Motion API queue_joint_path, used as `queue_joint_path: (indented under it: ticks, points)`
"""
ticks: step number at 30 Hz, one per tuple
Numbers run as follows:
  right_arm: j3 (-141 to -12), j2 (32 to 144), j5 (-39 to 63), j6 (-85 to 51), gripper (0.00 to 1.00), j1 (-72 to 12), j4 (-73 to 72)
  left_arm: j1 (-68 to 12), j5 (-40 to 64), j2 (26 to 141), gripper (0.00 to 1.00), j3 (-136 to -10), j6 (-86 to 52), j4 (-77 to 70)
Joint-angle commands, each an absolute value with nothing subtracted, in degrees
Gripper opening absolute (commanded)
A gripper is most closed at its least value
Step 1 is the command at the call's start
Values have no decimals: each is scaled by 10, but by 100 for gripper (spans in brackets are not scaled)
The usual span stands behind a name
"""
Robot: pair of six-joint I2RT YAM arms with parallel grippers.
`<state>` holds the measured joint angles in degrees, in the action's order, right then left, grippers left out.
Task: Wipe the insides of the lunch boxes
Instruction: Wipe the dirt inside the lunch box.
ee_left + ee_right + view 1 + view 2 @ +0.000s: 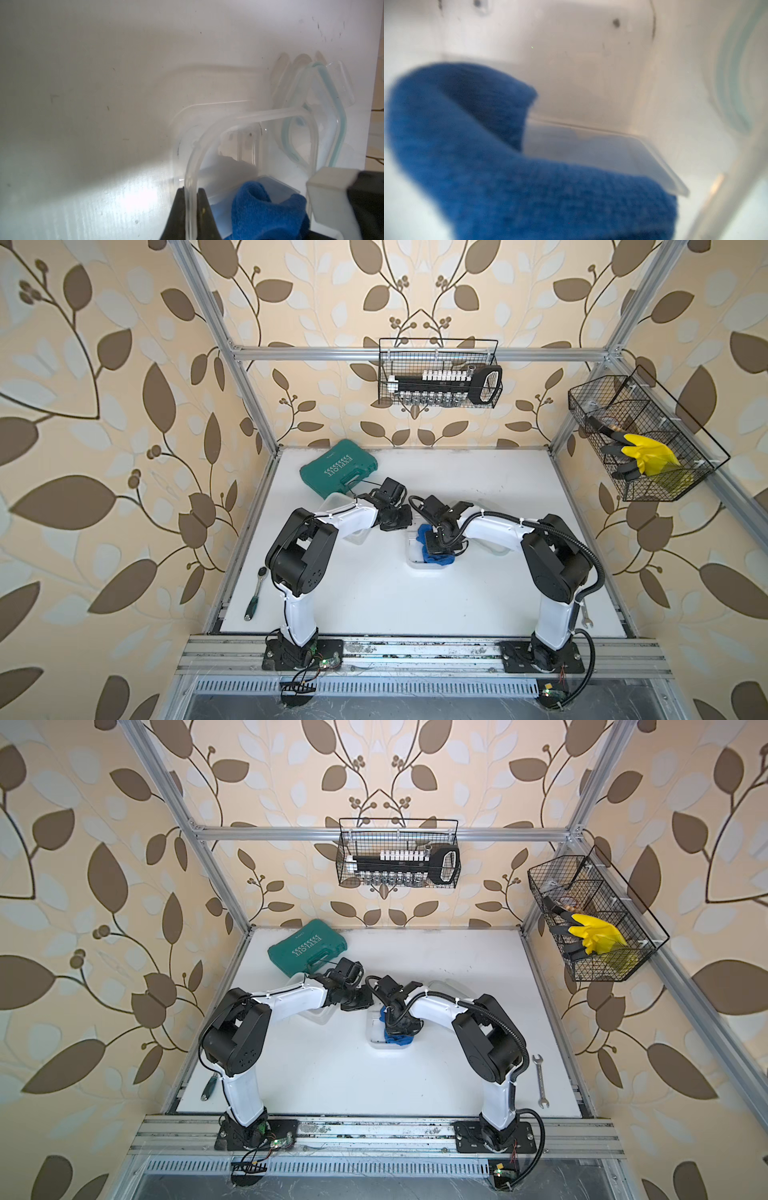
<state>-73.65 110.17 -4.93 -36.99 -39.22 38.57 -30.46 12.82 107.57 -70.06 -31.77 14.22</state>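
A clear lunch box (415, 562) stands mid-table in both top views, and a blue cloth (438, 558) lies bunched inside it. My right gripper (436, 549) reaches down into this box, shut on the blue cloth (508, 166), which hides its jaws in the right wrist view. A clear inner panel (612, 145) shows beside the cloth. My left gripper (191, 190) is shut on the box's rim (192, 166) at the far left side. The other lunch box (332, 504) sits further left, partly hidden under my left forearm.
A green tool case (338, 466) lies at the back left. Clear lids (311, 116) with a teal seal lean just beyond the box. A ratchet (254, 593) is at the left edge and a spanner (539, 1079) at the right. Wire baskets (440, 373) hang on the walls.
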Motion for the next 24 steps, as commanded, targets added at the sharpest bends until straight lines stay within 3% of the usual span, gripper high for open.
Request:
queue_joint_path:
  ticks: [1,5,12,18,24]
  points:
    - [-773,1148,-18,-420,0,-419,288,-316,160,1061,0,-689,-289,154]
    - [-810,1186,20,-436,0,-469,279,-316,158,1063,0,-700,-283,164]
    - [-748,1161,95,-447,0,-498,227,-315,150,1077,0,-733,-268,186]
    - [-669,1002,37,-419,0,-475,277,-308,116,1094,0,-778,-239,224]
    - [-691,864,-3,-364,0,-415,363,-308,112,1100,1,-826,-217,261]
